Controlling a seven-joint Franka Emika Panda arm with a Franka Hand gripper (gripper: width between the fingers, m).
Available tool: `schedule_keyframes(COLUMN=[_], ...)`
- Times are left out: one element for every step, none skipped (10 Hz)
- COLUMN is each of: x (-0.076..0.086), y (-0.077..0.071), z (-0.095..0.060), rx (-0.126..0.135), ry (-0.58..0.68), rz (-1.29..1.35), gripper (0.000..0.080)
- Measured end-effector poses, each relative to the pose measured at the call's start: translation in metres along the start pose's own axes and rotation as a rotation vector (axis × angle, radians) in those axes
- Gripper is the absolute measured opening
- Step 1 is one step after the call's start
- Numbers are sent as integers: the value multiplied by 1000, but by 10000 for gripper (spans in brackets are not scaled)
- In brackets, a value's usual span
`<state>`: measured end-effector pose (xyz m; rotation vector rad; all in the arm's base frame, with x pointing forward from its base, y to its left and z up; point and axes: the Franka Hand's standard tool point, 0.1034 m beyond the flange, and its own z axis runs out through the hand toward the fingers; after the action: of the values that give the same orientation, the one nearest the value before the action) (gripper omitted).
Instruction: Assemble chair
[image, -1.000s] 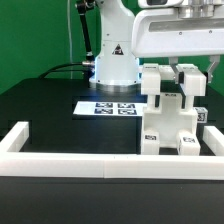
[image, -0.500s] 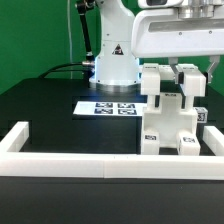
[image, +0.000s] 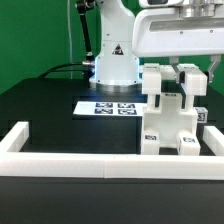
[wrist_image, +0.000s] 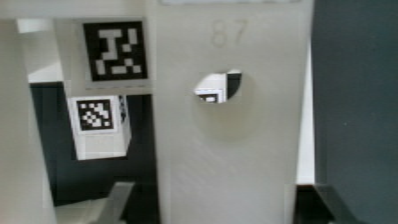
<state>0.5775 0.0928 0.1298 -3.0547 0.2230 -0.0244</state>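
Observation:
The chair (image: 168, 125) stands on the black table at the exterior view's right as a partly joined stack of white blocks with small tags. My gripper (image: 193, 77) reaches down from above onto its upper right level piece (image: 194, 98). In the wrist view the gripper (wrist_image: 222, 205) is shut on that white piece (wrist_image: 222, 140), which fills the gap between the two dark fingers (wrist_image: 118, 203). A round hole with a tag behind it (wrist_image: 217, 86) shows in the piece. Tagged chair blocks (wrist_image: 107, 50) sit beside it.
The marker board (image: 108, 106) lies flat behind the chair, in front of the robot's white base (image: 112, 60). A long white border rail (image: 70, 163) runs along the table's front and turns back at the exterior view's left (image: 20, 133) and right.

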Motion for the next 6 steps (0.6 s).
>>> schedule_keyframes(x=[-1, -3, -3, -3, -3, -3], y=[1, 2, 2, 2, 2, 2], z=[-1, 0, 1, 1, 1, 1], rx=[1, 0, -1, -1, -1, -1], ry=[0, -2, -3, -3, -3, -3], rz=[1, 2, 2, 2, 2, 2], gripper=[291, 291, 291, 291, 291, 291])
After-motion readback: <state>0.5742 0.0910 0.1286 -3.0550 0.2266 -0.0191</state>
